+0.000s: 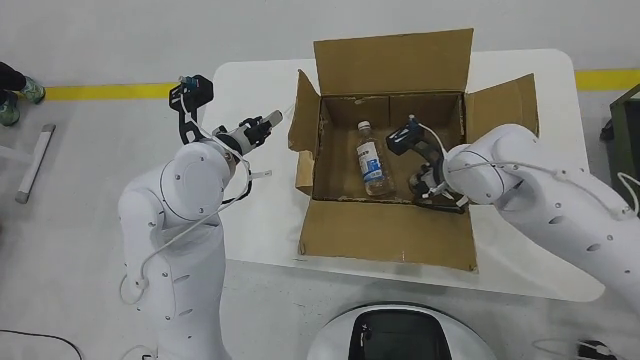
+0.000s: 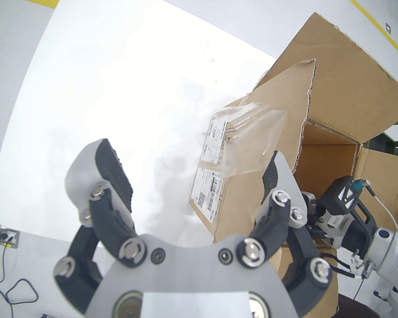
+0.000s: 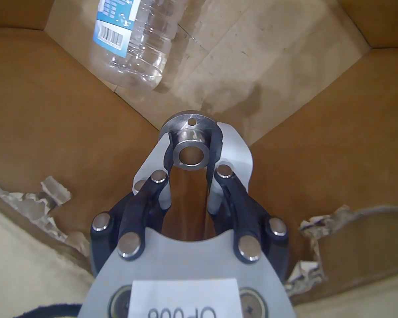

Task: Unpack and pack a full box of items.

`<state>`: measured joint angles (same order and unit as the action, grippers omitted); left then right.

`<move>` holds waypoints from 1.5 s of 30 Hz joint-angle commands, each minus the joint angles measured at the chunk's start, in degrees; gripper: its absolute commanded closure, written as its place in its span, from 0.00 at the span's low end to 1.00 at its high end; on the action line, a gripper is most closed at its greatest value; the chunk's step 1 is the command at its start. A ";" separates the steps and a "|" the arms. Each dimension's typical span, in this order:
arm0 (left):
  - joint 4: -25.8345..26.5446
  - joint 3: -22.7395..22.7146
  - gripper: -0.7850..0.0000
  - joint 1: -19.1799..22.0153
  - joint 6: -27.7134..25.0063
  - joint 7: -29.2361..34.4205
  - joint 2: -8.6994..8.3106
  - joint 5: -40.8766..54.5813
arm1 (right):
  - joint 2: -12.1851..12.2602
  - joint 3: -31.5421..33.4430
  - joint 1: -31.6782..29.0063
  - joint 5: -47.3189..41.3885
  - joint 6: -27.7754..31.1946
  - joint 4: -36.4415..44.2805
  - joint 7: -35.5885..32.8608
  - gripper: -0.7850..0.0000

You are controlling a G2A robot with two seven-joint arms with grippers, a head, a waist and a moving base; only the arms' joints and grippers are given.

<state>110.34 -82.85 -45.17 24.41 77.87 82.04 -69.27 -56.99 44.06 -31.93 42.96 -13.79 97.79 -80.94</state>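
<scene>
An open cardboard box [image 1: 385, 228] stands on the white table [image 1: 260, 230] with its flaps spread. A clear water bottle [image 1: 371, 161] with a blue label lies on the box floor, seen again as the bottle [image 3: 136, 31] in the right wrist view. My right gripper [image 3: 193, 153] is down inside the box, shut on a small flanged metal bushing [image 3: 189, 143] just above the floor, beside the bottle's base. My left gripper [image 2: 192, 170] hangs open and empty over the table, just outside the box's left wall [image 2: 252, 153].
Torn clear tape and paper labels [image 2: 212, 167] cling to the box's left wall. The box edges are ragged [image 3: 53, 193] near my right wrist. Bare table [image 2: 119, 77] lies to the left of the box. A yellow floor line [image 1: 100, 90] runs behind the table.
</scene>
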 commanded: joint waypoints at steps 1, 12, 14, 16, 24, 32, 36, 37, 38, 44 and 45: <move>0.00 0.00 0.00 0.00 0.00 0.00 0.00 0.00 | -0.27 -0.30 0.12 -0.06 -0.11 -0.54 0.16 1.00; 0.00 0.00 0.00 0.00 0.00 0.00 0.00 0.00 | -1.32 -0.93 0.27 0.24 0.08 -1.97 -0.28 0.63; 0.00 0.00 0.00 0.00 0.00 0.00 0.00 0.00 | -1.33 -0.33 -0.05 -0.19 -0.09 -2.11 -0.01 0.62; 0.00 0.00 0.00 0.00 0.00 0.00 0.00 0.00 | -1.23 1.01 -0.30 -0.93 -0.28 -1.37 0.75 0.62; 0.00 0.00 0.00 0.00 0.00 0.00 0.00 0.00 | 2.67 25.76 -1.47 -4.12 -3.19 13.43 -0.27 0.59; 0.00 0.00 0.00 0.00 0.00 0.00 0.00 0.00 | 7.41 52.68 -14.11 7.73 2.68 17.85 -7.06 0.53; 0.00 0.00 0.00 0.00 0.00 0.00 0.00 0.00 | 8.79 58.20 -24.53 7.81 4.76 15.17 -7.06 0.52; 0.00 0.00 0.00 0.00 0.00 0.00 0.00 0.00 | 9.05 58.80 -27.04 7.32 4.97 14.51 -7.06 0.52; 0.00 0.00 0.00 0.00 0.00 0.00 0.00 0.00 | 9.32 59.33 -29.23 7.47 5.09 14.41 -7.06 0.52; 0.00 0.00 0.00 0.00 0.00 0.00 0.00 0.00 | 9.90 58.97 -38.43 6.13 3.07 13.51 -7.06 0.54; 0.00 0.00 0.00 0.00 0.00 0.00 0.00 0.00 | 9.93 58.83 -39.06 6.22 2.83 13.34 -7.06 0.55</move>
<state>110.34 -82.85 -45.17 24.41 77.87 82.04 -69.27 -47.08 103.03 -70.31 49.35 -10.55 111.41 -88.00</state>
